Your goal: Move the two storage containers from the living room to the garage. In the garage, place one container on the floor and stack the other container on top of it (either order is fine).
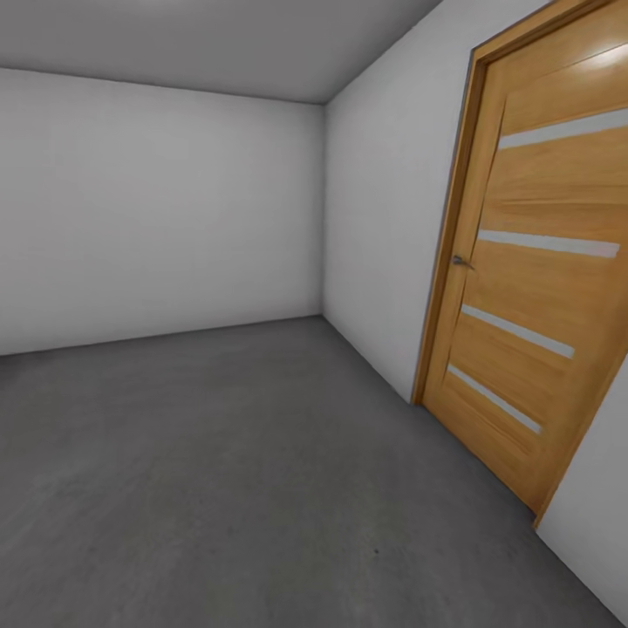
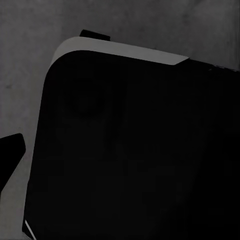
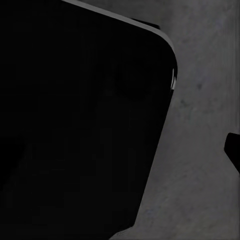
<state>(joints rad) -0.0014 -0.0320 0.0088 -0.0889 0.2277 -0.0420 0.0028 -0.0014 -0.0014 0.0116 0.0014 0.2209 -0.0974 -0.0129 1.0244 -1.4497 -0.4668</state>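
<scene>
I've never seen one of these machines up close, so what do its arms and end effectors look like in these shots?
Little of them shows. In the left wrist view a big black rounded body with a pale grey edge band sits over the dark grey floor. The right wrist view has a similar black rounded shape. Small black tips poke in at the frame edges.

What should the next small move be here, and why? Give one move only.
Probably turn the base away from this corner to look for the bins. The head view shows bare grey concrete floor, plain white walls and a closed wooden door, with no red-orange container on the floor there. Both wrist views show a dark rounded body over the same concrete.
</scene>
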